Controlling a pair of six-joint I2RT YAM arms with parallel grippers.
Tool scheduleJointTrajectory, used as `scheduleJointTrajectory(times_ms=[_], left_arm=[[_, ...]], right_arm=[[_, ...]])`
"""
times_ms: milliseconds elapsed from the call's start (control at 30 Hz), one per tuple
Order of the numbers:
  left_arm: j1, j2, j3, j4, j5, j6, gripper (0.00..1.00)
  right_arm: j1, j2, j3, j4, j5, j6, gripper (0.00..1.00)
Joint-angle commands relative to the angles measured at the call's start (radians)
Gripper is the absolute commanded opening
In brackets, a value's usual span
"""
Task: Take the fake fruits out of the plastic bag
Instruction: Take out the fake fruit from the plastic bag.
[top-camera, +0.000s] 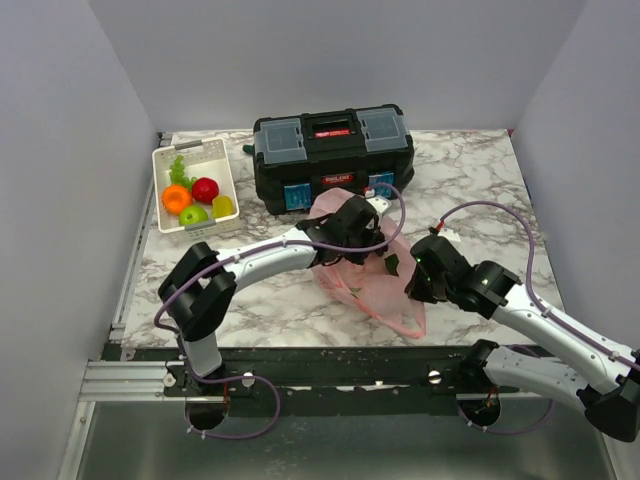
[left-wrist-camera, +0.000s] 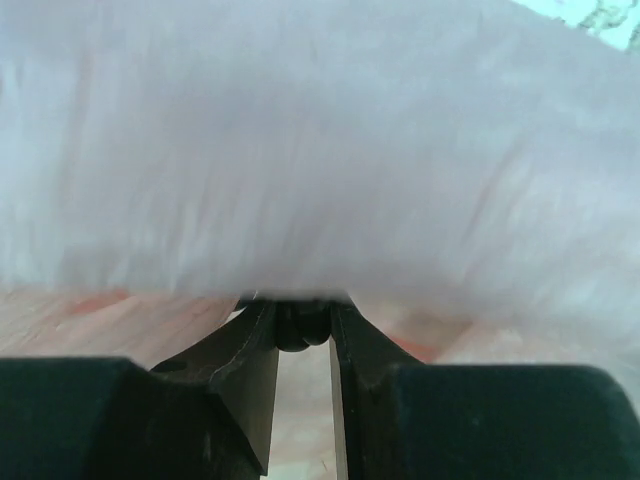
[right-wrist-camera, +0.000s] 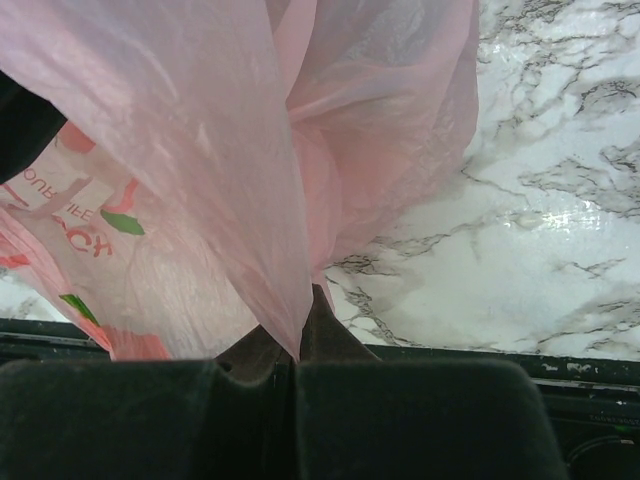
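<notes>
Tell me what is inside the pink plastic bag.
The left gripper is pushed into the plastic bag, with a small dark shape between its fingertips, though it is not clear whether it has hold of anything. Pink film covers everything else, so no fruit can be made out.

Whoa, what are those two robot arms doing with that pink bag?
Both arms are working on the plastic bag, which lies on the marble table. The right gripper has a fold of the bag pinched between its shut fingers. The left gripper is pressed up against the bag's film, and it is not clear whether it has hold of anything. An orange, red apple, green apple and lemon sit in the white basket.
</notes>
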Motion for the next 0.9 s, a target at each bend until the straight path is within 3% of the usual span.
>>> scheduleJointTrajectory(times_ms=[0,500,667,867], left_arm=[[-0.005,-0.095,-0.052,-0.009,0.109,-0.031,0.02],[-0.005,-0.401,-0.184,-0.016,0.356,-0.036,0.00],[-0.002,-0.511,-0.204,-0.038,0.397,0.007,0.00],[0.006,-0.617,-0.225,-0.081,0.575,0.107,0.00]], right_arm=[[0.002,-0.004,-0.015,0.013,0.018,-0.011,0.01],[0.001,0.011,-0.014,0.043,0.055,-0.010,0.01],[0.002,0.003,-0.015,0.042,0.072,-0.005,0.01],[0.002,-0.006,-0.022,0.049,0.085,-0.001,0.01]])
